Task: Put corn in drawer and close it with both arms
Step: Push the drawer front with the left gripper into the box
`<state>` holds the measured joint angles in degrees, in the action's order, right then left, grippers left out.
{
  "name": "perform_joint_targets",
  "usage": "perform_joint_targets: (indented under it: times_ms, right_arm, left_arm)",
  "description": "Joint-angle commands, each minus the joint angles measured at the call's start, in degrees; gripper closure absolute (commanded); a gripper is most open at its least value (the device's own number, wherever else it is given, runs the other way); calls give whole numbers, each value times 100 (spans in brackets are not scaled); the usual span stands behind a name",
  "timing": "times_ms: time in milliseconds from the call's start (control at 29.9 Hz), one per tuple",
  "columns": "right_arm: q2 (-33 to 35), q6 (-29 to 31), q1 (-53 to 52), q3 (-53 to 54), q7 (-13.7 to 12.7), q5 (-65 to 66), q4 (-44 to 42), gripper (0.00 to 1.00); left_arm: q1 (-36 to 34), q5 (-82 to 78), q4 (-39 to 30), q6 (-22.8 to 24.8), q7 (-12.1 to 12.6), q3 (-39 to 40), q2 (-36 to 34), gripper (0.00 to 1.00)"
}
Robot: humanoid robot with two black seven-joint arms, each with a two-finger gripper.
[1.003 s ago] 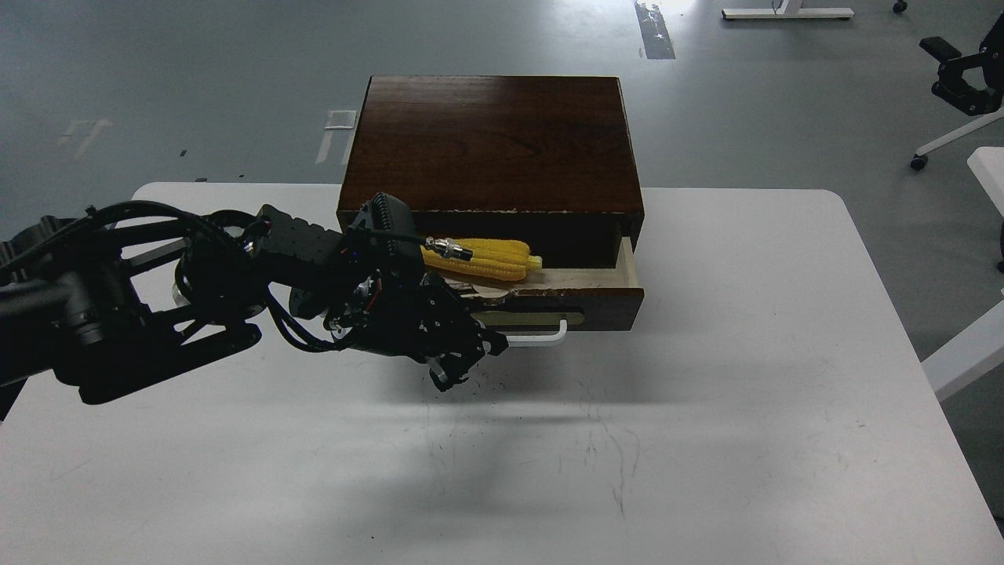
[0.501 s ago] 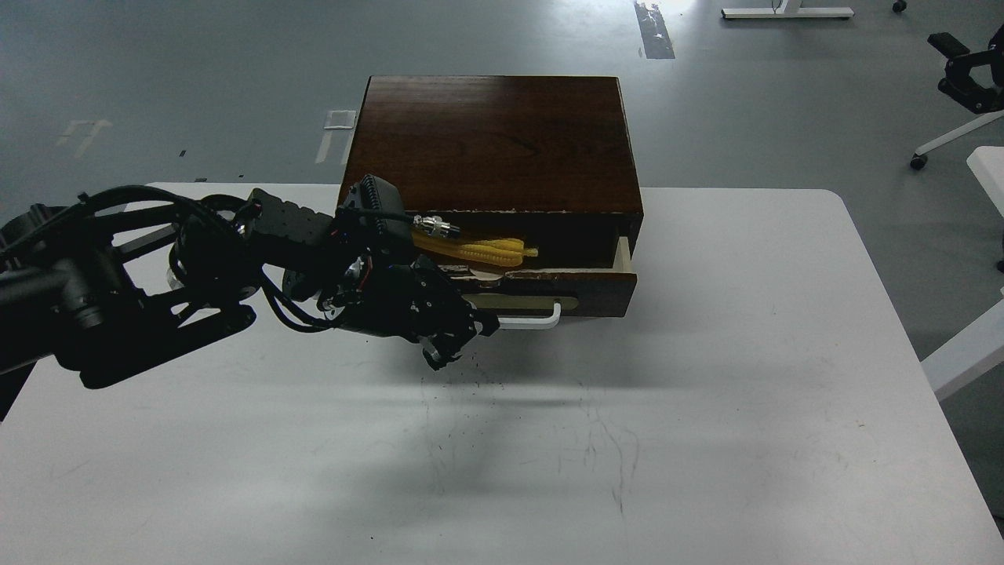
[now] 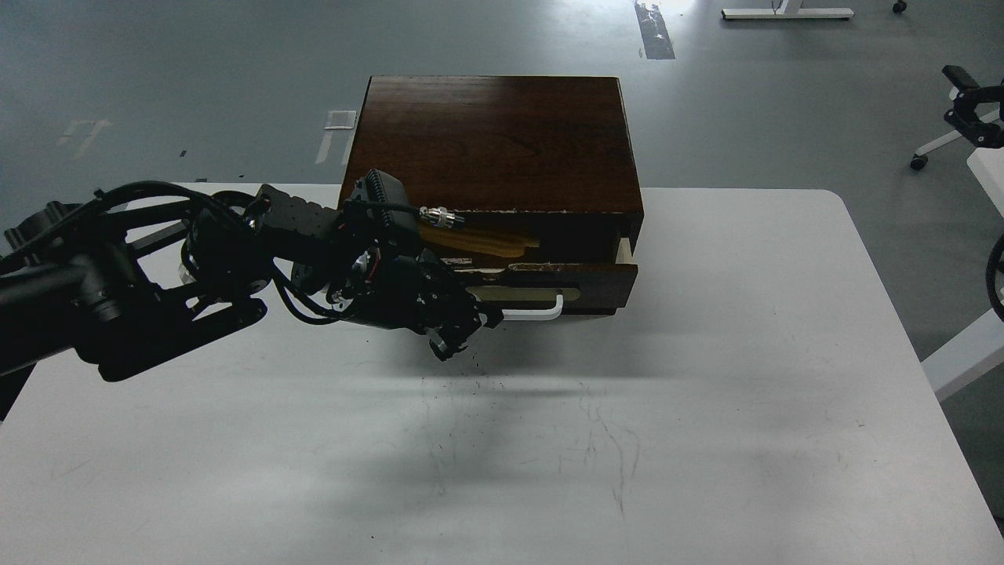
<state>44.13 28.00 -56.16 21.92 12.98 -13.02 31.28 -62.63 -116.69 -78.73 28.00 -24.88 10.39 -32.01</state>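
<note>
The dark brown drawer (image 3: 600, 279) of the wooden box (image 3: 494, 141) stands out only a little. The yellow corn (image 3: 502, 242) lies inside it, mostly in shadow under the box top and partly hidden by my left wrist. My left gripper (image 3: 468, 332) is at the left part of the drawer front, beside the white bar handle (image 3: 535, 313), fingers apart and holding nothing. My right gripper (image 3: 971, 118) shows small and dark at the far right edge, far from the box.
The box sits at the back middle of the white table (image 3: 627, 439). White furniture legs (image 3: 945, 141) and a white surface (image 3: 990, 169) stand beyond the table's right side. Dark specks lie on the table under the left gripper.
The drawer has slid back into the box, with my left gripper following its front. Less of the corn shows now. The right gripper drifted right and down.
</note>
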Motion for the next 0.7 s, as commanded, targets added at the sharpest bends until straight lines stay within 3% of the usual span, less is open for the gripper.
perform_joint_targets:
  times_ms: [0, 668]
  right_arm:
    - [-176, 0, 236, 128, -6, -384, 1, 0]
    - [-396, 0, 501, 154, 64, -447, 1, 0]
  left_arm:
    - [-56, 15, 85, 0, 1, -2, 37, 100]
    - [-100, 6, 604, 0, 10, -2, 177, 100]
